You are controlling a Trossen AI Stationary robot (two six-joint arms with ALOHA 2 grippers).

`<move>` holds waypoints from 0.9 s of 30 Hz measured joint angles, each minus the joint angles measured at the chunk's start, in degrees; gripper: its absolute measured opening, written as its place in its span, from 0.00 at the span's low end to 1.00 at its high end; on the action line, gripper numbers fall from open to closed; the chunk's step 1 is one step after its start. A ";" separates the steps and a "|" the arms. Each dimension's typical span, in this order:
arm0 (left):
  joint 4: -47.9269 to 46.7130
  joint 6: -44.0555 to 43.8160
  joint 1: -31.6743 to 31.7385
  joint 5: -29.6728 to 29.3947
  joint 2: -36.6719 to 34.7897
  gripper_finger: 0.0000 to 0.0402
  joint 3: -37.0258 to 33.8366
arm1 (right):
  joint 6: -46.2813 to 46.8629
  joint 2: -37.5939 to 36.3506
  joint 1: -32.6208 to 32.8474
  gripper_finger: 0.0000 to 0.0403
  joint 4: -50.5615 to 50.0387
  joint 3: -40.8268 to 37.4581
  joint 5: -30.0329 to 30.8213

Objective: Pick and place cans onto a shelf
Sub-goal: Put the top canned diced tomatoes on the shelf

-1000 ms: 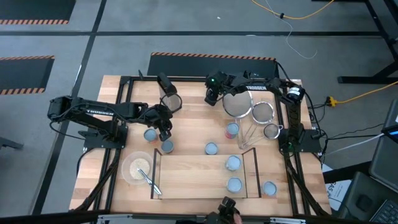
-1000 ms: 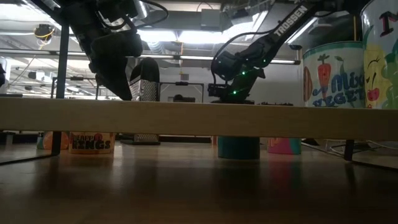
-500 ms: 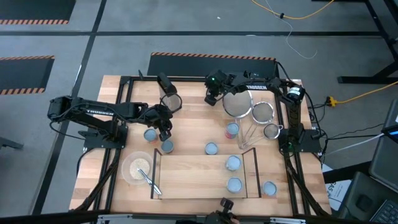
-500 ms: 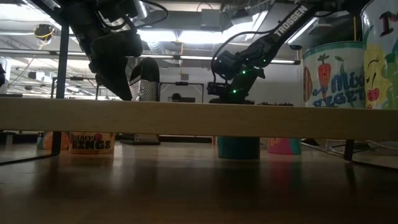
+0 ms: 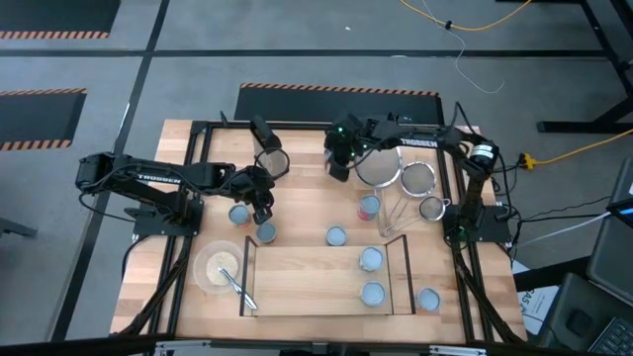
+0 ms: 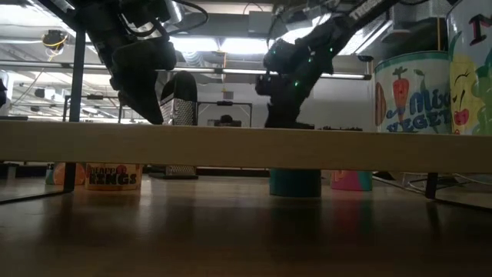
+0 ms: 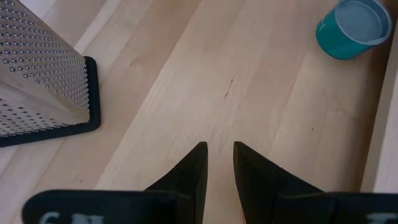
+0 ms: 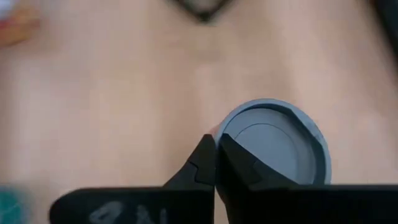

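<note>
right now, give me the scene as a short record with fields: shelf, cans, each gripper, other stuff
shelf: light-wood board with black end frames, at the table's near edge
cans on shelf: two, and, both at its right end
cans off shelf: several on the tabletop, e.g.
left gripper: over the table near two cans, fingers slightly apart, nothing between them
right gripper: at the table's far side, shut, holding a can by its rim
other: strainers, bowl, grater

Overhead view evenly lit; low view dim, backlit by ceiling lights; right wrist view blurred.
</note>
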 joint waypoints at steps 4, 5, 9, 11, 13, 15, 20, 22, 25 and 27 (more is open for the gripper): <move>0.06 0.22 0.02 -0.01 0.02 0.18 0.00 | -2.09 -2.26 4.44 0.02 -1.70 0.03 -7.15; 0.05 0.22 0.02 -0.01 0.01 0.18 0.00 | -2.05 -2.60 5.60 0.02 -1.75 0.07 -8.29; 0.04 0.22 0.02 0.01 0.00 0.18 0.00 | -2.60 -2.80 10.65 0.02 -2.51 0.07 -12.31; 0.04 0.22 0.01 0.01 0.02 0.18 0.00 | -4.08 -2.92 13.56 0.02 -2.47 0.07 -15.33; 0.04 0.22 0.00 -0.01 0.02 0.18 0.00 | -5.23 -2.93 16.76 0.02 -2.40 0.07 -17.67; 0.04 0.22 0.00 0.01 0.00 0.18 0.00 | -5.43 -2.93 19.91 0.02 -2.18 0.07 -18.25; 0.06 0.22 0.01 0.00 0.02 0.18 0.00 | -8.80 -2.93 27.24 0.03 -2.05 0.07 -17.98; 0.12 0.22 0.01 0.00 0.01 0.18 0.00 | -10.80 -2.93 29.76 0.03 -2.04 0.07 -18.02; 0.26 0.22 0.00 0.02 0.02 0.18 0.00 | -12.52 -2.97 32.50 0.03 -2.04 0.09 -17.80; 0.36 0.22 0.00 -0.01 0.01 0.18 0.00 | -12.61 -2.97 33.62 0.03 -2.04 0.09 -17.53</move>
